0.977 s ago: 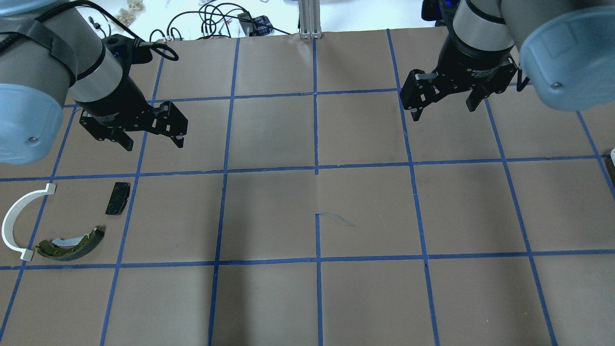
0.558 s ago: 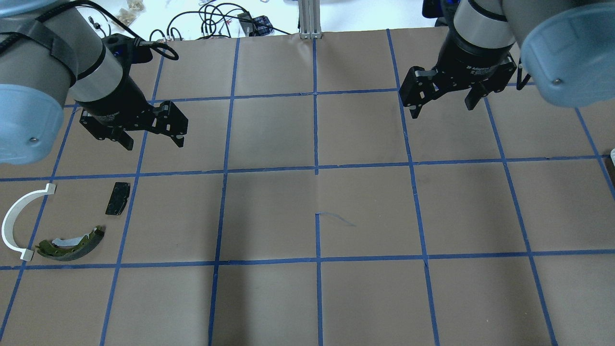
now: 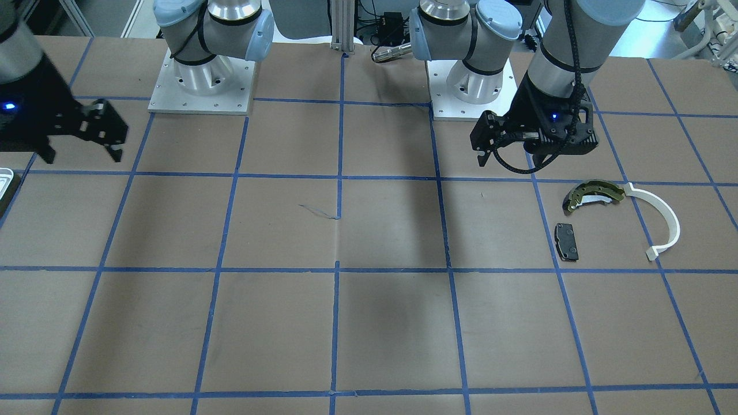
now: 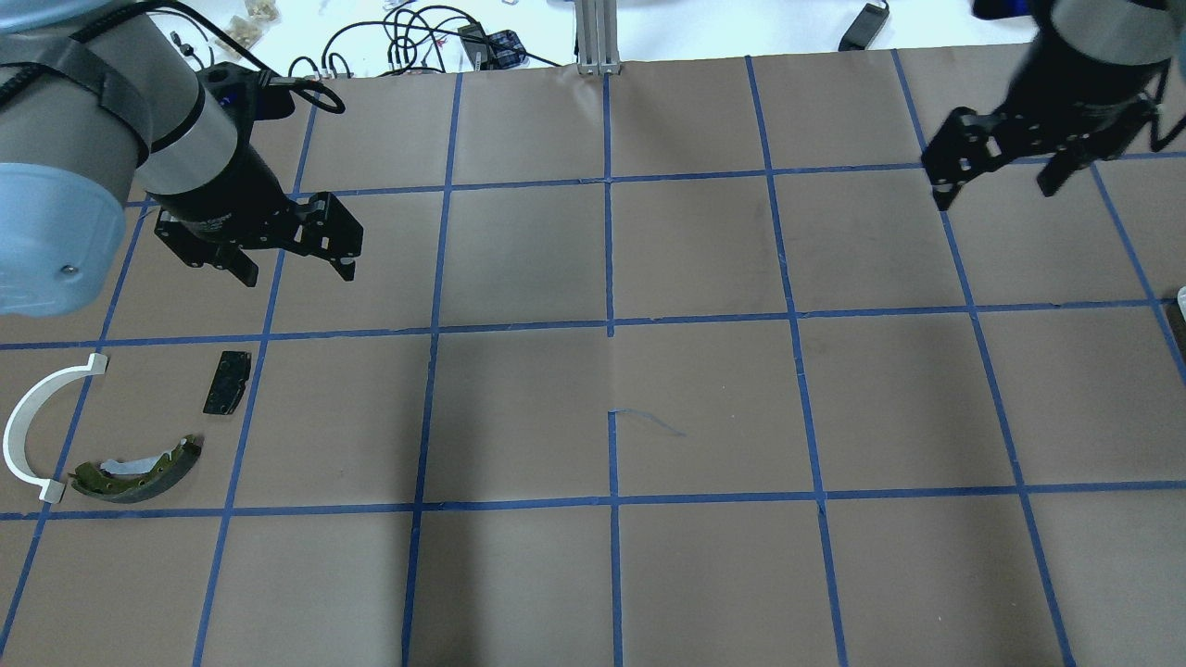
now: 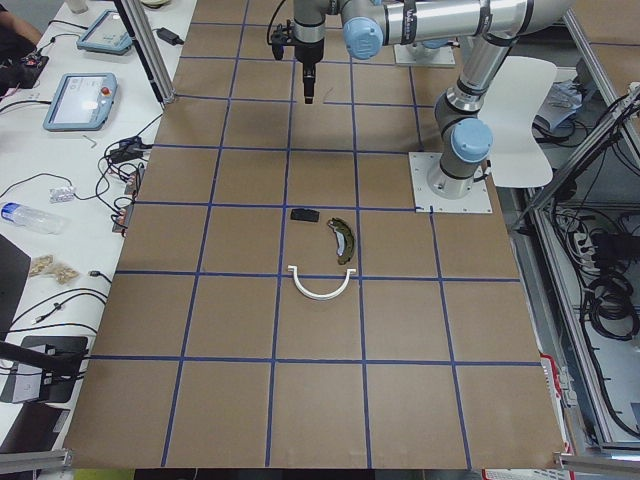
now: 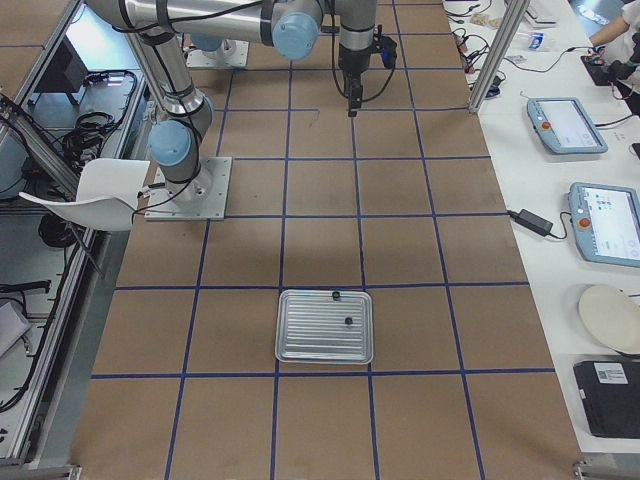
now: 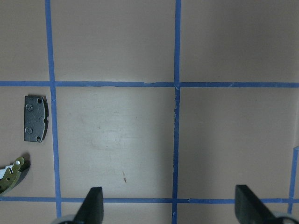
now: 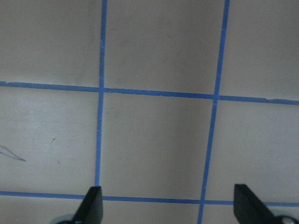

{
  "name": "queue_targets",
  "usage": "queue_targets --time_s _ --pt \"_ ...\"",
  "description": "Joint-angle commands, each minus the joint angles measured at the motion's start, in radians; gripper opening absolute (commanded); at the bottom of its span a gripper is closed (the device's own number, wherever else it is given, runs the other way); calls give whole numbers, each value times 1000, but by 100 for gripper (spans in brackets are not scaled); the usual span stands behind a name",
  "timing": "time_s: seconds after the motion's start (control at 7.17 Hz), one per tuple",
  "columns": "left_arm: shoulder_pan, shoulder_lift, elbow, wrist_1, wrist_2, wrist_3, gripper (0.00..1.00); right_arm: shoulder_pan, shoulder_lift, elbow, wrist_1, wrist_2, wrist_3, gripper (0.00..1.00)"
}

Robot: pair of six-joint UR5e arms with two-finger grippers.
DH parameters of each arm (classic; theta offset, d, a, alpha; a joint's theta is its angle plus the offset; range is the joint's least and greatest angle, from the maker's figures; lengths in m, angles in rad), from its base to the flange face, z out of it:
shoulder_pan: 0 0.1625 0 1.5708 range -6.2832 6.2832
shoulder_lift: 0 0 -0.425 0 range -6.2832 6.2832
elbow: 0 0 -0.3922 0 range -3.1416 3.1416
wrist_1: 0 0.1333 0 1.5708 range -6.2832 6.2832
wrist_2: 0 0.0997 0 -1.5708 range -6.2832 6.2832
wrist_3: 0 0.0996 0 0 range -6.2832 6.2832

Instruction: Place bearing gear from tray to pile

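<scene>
Two tiny dark round pieces, one the bearing gear [image 6: 347, 320], lie in the ribbed metal tray [image 6: 300, 340]; they are too small to tell apart. Only a sliver of the tray [image 4: 1182, 298] shows at the overhead view's right edge. The pile lies at the left: an olive-gold brake shoe [image 4: 139, 471], a white arc [image 4: 28, 417] and a flat black pad [image 4: 227, 382]. My left gripper [image 4: 296, 275] hangs open and empty just beyond the pad. My right gripper [image 4: 996, 193] is open and empty, raised over the far right of the table, short of the tray.
Brown paper with a blue tape grid covers the table. Cables and small bags lie beyond the far edge [image 4: 417, 37]. Both arm bases [image 3: 202, 80] stand at the robot's side. Tablets and a bottle lie on side benches [image 5: 85, 100].
My right gripper has moved to the right, toward the tray side of the table, still open. The left arm and the pile have not moved.
</scene>
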Motion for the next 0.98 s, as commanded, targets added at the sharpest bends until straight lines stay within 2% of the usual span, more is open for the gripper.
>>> queue_targets --time_s 0.0,0.28,0.42,0.84 --pt "0 -7 0 17 1 0 100 -273 92 6 -52 -7 -173 100" --pt "0 -3 -3 15 0 0 100 -450 239 3 -202 -12 -264 100" --pt "-2 -3 -2 17 0 0 100 -487 325 1 -253 -11 -330 100" --pt "2 -3 -12 26 3 2 100 -561 526 -2 -537 -14 -534 100"
